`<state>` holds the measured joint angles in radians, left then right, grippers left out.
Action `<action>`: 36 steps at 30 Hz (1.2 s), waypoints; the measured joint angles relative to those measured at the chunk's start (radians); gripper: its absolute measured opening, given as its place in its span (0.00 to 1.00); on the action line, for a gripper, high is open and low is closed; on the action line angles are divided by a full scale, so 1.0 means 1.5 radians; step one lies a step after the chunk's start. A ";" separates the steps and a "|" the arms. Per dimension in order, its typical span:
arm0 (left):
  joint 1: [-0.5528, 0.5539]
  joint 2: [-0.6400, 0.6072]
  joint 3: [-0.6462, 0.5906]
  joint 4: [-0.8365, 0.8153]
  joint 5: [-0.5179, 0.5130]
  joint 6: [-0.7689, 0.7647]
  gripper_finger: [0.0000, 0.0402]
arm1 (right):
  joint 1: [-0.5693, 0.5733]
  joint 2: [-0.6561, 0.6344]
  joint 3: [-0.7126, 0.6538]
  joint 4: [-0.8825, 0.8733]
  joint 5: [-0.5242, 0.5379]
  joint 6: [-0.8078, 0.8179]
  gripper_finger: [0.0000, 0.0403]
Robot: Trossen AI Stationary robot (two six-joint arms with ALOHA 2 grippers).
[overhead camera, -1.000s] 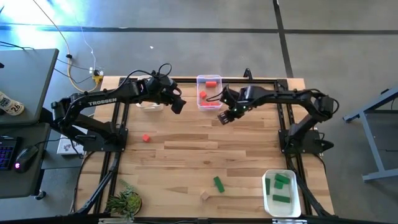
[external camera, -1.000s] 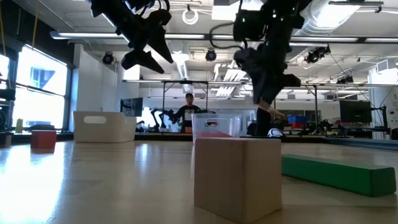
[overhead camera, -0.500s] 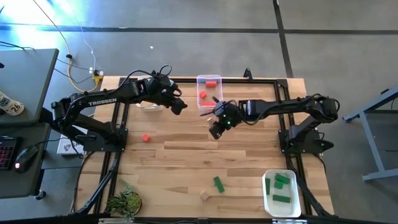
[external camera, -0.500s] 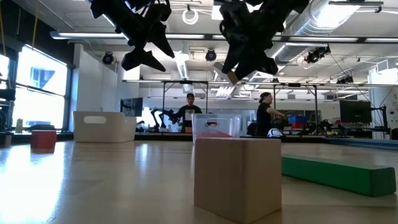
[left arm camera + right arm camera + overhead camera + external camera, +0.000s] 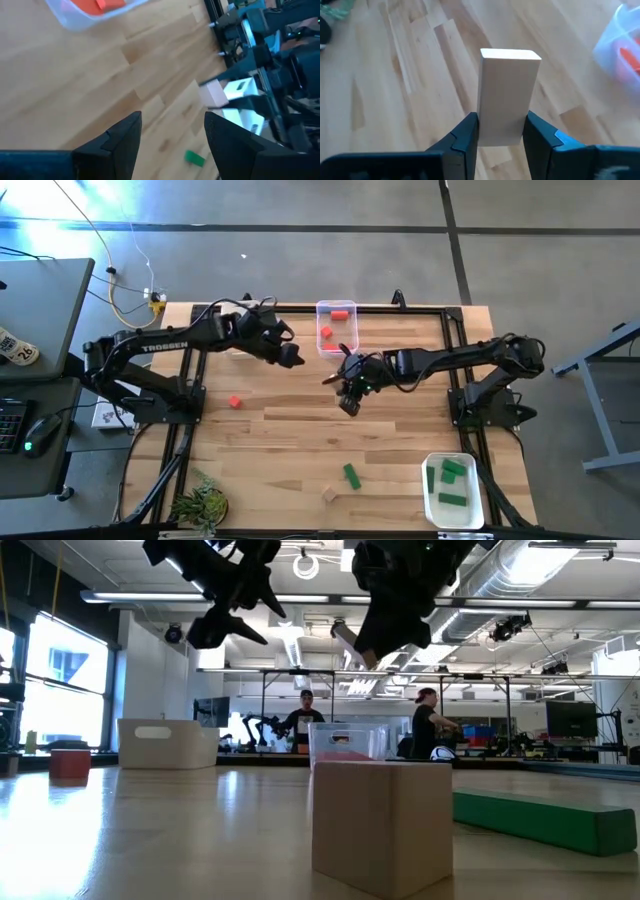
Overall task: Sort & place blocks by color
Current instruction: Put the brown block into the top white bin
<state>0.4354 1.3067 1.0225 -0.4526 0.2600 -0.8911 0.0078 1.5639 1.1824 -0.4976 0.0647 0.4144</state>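
Note:
My right gripper [image 5: 345,390] hangs above the middle of the table, shut on a pale wood block [image 5: 509,95]; the left wrist view also shows that block [image 5: 215,93]. My left gripper [image 5: 292,357] stands open in the air to its left, with nothing between its fingers [image 5: 125,137]. On the table lie a red block [image 5: 235,402], a green block [image 5: 351,475] and a pale cube [image 5: 329,494]. A clear bin [image 5: 322,340] at the far edge holds red blocks. A white bin [image 5: 432,505] at the near right holds green blocks. My right gripper pinches the pale block between its two fingers [image 5: 467,135], on two opposite long sides near one end [image 5: 502,127]. The block's other end sticks out past the fingertips. The fingers slant downward, and the block is lifted clear of the table.
Another bin [image 5: 240,350] sits at the far left, partly under my left arm. A small plant [image 5: 200,505] stands at the near left corner. Black frame rails [image 5: 190,430] run along the table's left and right sides. People stand in the room beyond the table.
My right gripper has carried the pale block away from the clear bin, toward the table's left and near edges, and has rolled at the wrist as it went. My left gripper has rolled about its own axis and stays open.

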 joint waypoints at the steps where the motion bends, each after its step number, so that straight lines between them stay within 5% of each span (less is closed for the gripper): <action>1: -0.005 0.000 0.000 0.000 0.000 -0.013 0.51 | 0.000 0.000 0.000 0.000 0.007 -0.011 0.25; 16: -0.061 0.000 0.000 0.000 -0.047 -0.115 0.51 | 0.000 -0.001 0.112 -0.112 0.082 -0.158 0.25; 29: -0.094 0.000 0.000 0.010 -0.041 -0.179 0.51 | 0.000 0.017 0.121 -0.114 0.047 -0.365 0.25; 36: -0.106 0.008 0.000 0.042 -0.037 -0.206 0.51 | 0.010 0.062 0.120 -0.110 0.029 -0.387 0.25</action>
<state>0.2762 1.3193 1.0222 -0.3900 0.2047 -1.1995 0.0233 1.6574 1.3628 -0.6624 0.1085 -0.1665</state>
